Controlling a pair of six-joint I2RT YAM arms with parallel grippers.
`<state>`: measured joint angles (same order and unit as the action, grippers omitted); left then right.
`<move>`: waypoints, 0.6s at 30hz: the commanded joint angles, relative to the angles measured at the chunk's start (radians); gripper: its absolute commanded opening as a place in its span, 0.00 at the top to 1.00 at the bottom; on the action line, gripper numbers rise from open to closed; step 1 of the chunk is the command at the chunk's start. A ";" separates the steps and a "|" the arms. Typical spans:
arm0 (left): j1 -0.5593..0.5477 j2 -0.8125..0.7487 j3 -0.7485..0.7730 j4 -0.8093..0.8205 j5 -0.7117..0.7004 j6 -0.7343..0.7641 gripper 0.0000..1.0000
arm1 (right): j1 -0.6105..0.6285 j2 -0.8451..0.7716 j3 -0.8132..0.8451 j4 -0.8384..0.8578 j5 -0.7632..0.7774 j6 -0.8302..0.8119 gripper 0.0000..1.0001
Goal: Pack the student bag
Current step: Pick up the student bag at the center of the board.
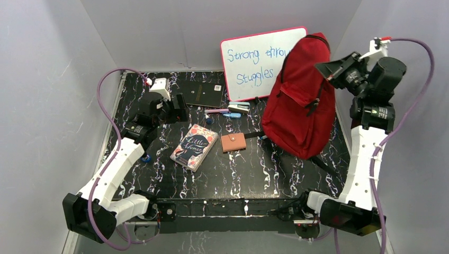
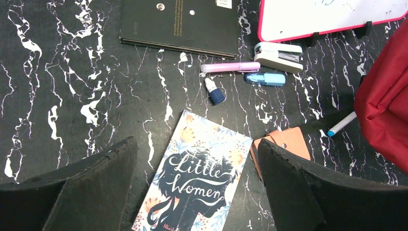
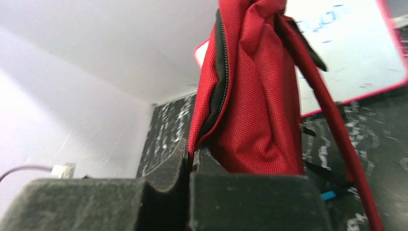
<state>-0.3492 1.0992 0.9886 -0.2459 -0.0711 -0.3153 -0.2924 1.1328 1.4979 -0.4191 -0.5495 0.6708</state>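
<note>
- The desk point(image 1: 238, 174) is shown with loose items scattered across its left and centre, none of them yet packed.
- The student bag point(image 1: 299, 106) is held up at the far right of the desk, in front of the whiteboard point(image 1: 249, 58). Its long axis is stood nearly upright, leaning a little, with the zippered mouth at the top.
- The right arm point(image 1: 365, 143) is raised beside the bag, and its jaws are seen pressed together on the red fabric edge just next to the zipper.
- The left arm point(image 1: 114, 169) is placed nearer the loose items. Its jaws are spread wide, and nothing is held or touched.
- The "Little Women" book point(image 2: 192, 178) is framed below and between those spread jaws, its long axis set across their line of closing. The bag lies off to their right.
- The tan wallet point(image 2: 288, 142) is found just beside the book, on the bag side.
- A descent onto the book is judged the likely next move, followed by a carry rightwards to the bag's mouth.
</note>
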 commanded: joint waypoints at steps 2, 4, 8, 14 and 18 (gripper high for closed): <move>-0.004 -0.052 0.009 -0.013 -0.041 -0.013 0.09 | 0.235 0.046 0.117 0.212 0.005 0.058 1.00; -0.004 -0.058 0.010 -0.015 -0.051 -0.013 0.09 | 0.367 0.109 0.174 0.224 0.048 0.055 1.00; -0.003 -0.074 0.013 -0.030 -0.074 -0.014 0.09 | 0.657 0.267 0.349 0.213 0.200 -0.033 1.00; -0.003 -0.122 0.014 -0.067 -0.142 -0.012 0.08 | 0.900 0.542 0.703 0.171 0.250 -0.108 1.00; -0.003 -0.158 0.016 -0.093 -0.185 -0.003 0.08 | 0.932 0.609 0.822 0.137 0.294 -0.157 1.00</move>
<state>-0.3492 0.9970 0.9886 -0.3065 -0.1806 -0.3252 0.6292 1.7634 2.1605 -0.3820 -0.3233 0.5789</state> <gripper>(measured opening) 0.917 0.044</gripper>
